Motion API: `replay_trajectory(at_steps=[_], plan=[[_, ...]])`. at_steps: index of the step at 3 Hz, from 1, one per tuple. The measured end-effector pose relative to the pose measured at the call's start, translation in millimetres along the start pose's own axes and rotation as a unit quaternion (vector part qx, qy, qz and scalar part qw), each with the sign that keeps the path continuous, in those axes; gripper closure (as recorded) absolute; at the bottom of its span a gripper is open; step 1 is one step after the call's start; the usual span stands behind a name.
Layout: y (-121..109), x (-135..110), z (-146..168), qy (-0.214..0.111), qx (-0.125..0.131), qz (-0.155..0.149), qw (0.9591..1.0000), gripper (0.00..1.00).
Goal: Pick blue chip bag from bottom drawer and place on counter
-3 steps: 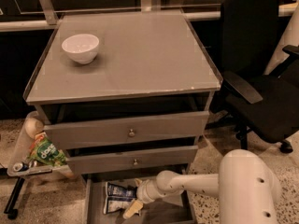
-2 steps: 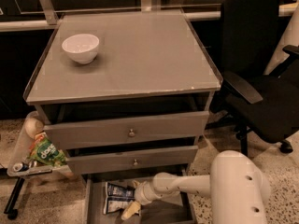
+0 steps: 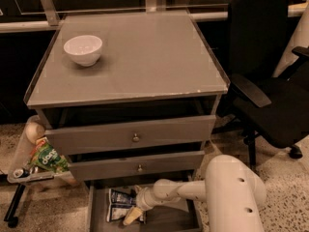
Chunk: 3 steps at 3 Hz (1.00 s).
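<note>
Cabinet with three grey drawers, seen from above and in front, all three pulled partly out. The bottom drawer (image 3: 166, 221), a shallow flat grey tray with thin side walls, is open at floor level. In its left half lies the small crinkled dark-blue and white foil chip bag (image 3: 117, 197), flat on the drawer floor, with pale patches showing against the dark blue. The robot's white arm (image 3: 193, 189) reaches in from the right, and its tan-tipped gripper (image 3: 132, 216) is down at the bag's right edge, touching or just above it; the claw is wide open and not holding the bag. The broad flat grey counter (image 3: 145, 62) above holds a round white bowl (image 3: 83, 49) near its back left corner. A green snack bag (image 3: 48, 159) sits on a rack to the left, and a black office chair (image 3: 270, 81) stands on the right.
</note>
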<state>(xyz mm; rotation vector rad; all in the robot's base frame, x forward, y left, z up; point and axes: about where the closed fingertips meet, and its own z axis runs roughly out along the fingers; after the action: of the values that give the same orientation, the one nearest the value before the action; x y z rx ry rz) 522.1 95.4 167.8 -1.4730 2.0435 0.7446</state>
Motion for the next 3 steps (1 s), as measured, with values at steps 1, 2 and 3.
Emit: replay_trajectory(at_steps=[1,2,3], plan=[[-7.2,0.3,9.6,0.005,0.007,-0.008,0.9999,0.00],[-7.0,0.4,9.9,0.004,0.007,-0.008,0.9999,0.00],[-5.1,13.3,24.6,0.004,0.004,0.004,1.0000,0.00]])
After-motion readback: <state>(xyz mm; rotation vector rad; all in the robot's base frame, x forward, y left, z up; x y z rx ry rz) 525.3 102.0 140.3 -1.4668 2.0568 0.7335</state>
